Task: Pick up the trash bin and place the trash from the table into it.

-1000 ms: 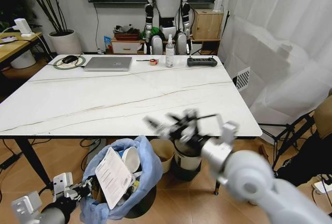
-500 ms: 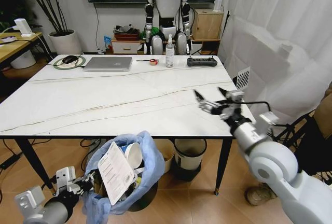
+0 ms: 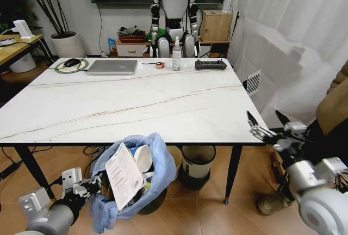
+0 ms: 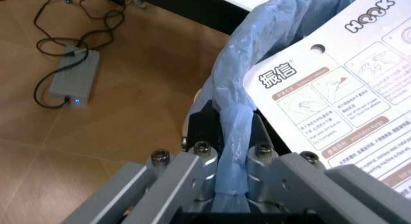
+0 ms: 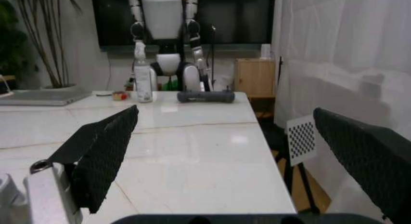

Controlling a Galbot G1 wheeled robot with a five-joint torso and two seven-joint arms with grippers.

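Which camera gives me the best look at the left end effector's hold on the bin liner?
The left wrist view: the left end effector is shut on the light-blue liner of the trash bin, pinched between its fingers. The head view shows that end effector small beside the bin below the table; the right wrist view faces the tabletop.

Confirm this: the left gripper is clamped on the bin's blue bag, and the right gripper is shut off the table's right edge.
Not quite. The right gripper is open, not shut: the right wrist view shows its fingers spread wide apart. The rest holds: the left gripper is clamped on the blue bag of the bin, beside the table.
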